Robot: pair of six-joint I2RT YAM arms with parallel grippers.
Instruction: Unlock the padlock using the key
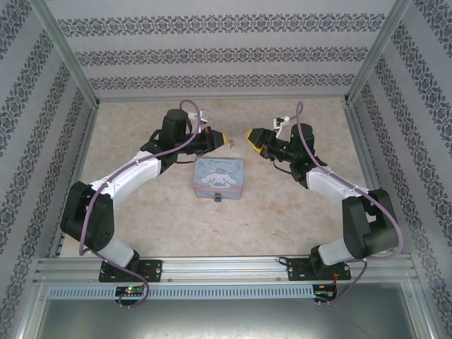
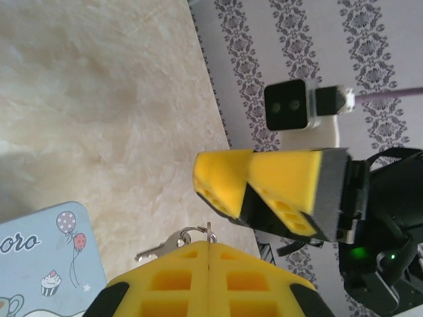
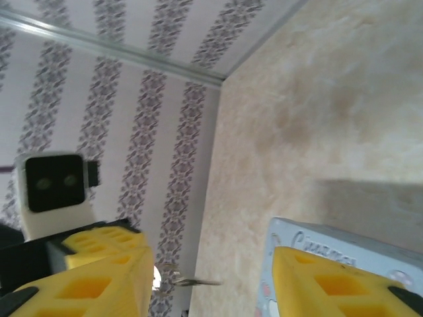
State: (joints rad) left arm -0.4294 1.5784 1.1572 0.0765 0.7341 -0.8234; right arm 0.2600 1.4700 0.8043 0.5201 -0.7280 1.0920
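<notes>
Two robot arms reach in over the surface (image 1: pixel 296 219) from its near edge, their hands facing each other just past the far side of a pale blue tin box. The left hand (image 1: pixel 227 139) is closed on a small bunch of keys (image 2: pixel 173 243), pinched at the very tips of its yellow fingers. At least one key sticks out to the side of those tips, and a thin metal ring (image 2: pixel 192 231) joins the bunch. The right hand (image 1: pixel 252 141) is open, its yellow fingers standing apart with nothing held between them; its tips point toward the keys but are not touching them.

The tin box (image 1: pixel 219 176) sits near the middle of the surface, lid closed, with a cartoon puppy, balloons and a cupcake printed on top. The padlock (image 1: pixel 217 198), tiny and dark with a bluish tint, is at the middle of the tin's near side, the side facing the surface's near edge. It is too small to tell whether its shackle is shut. Patterned walls (image 1: pixel 219 60) stand around the surface.
</notes>
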